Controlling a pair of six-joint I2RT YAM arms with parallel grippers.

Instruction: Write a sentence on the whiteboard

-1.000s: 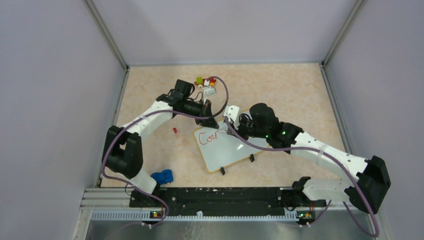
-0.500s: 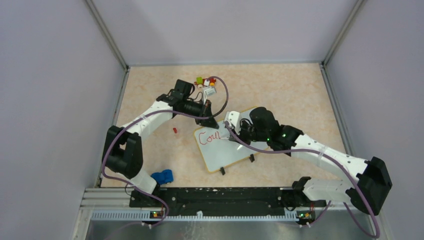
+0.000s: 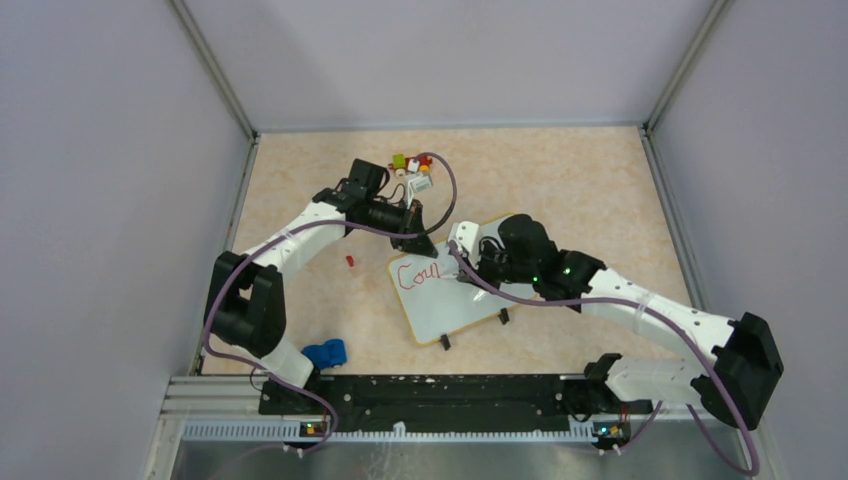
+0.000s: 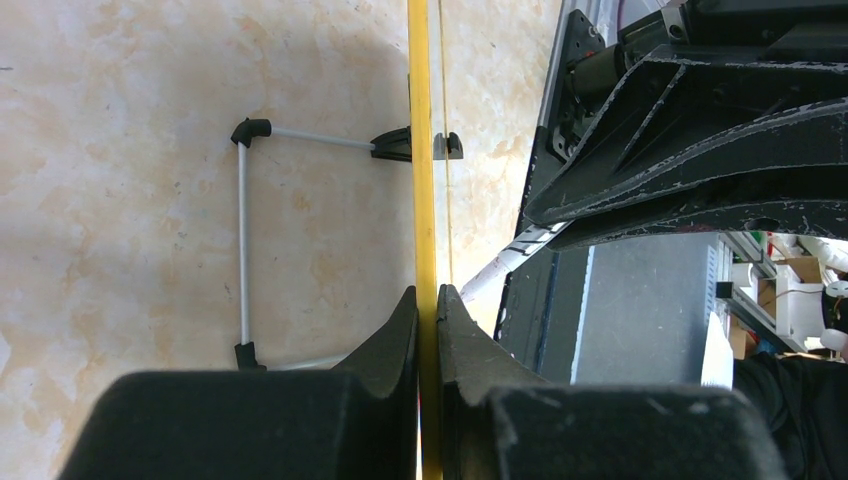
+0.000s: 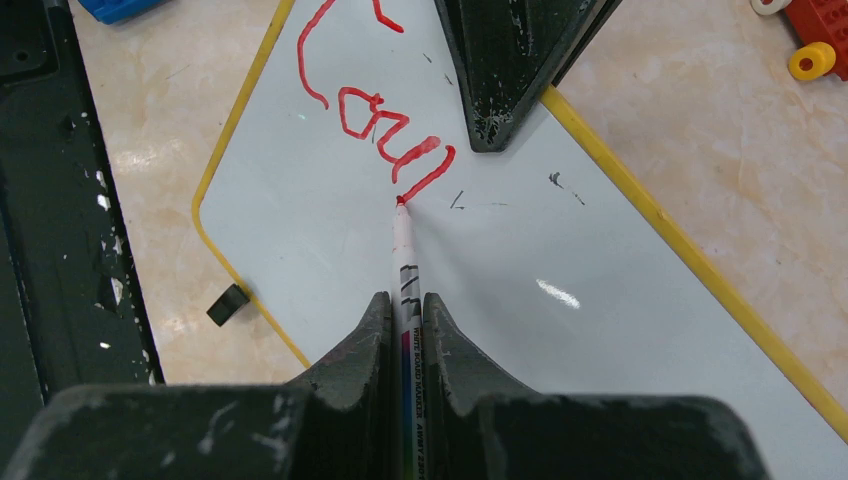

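Right gripper (image 5: 405, 300): jaws pinched on a whiteboard marker (image 5: 404, 250), barrel running straight out between the fingers, white body with printed label. Red tip is down on the board, touching the near end of the last red stroke.

Left gripper (image 4: 428, 295): jaws pressed together on the whiteboard (image 3: 455, 300), clamping its yellow rim edge-on partway along the far edge. In the right wrist view one black left finger lies over the far edge of the board, just beyond the writing.

Sentence (image 5: 375, 115): only the start is there, red "Cou" plus one more slanted stroke, up in the far-left part of the board. The rest of the white surface is bare apart from a few small dark specks and a glare spot.

The board sits mid-table between the two arms, rotated so its long edges run diagonally. Black foot (image 5: 228, 304) shows at the near edge. The left wrist view shows a grey wire leg (image 4: 243, 240) with black end caps under the board, on the beige marbled table (image 3: 580, 190).

Around it:
- a small red piece (image 3: 350, 260) lies left of the board, apart from it
- a cluster of small coloured blocks (image 3: 410, 163) sits far of the left gripper
- a blue object (image 3: 325, 352) sits near-left, beside the left arm's base
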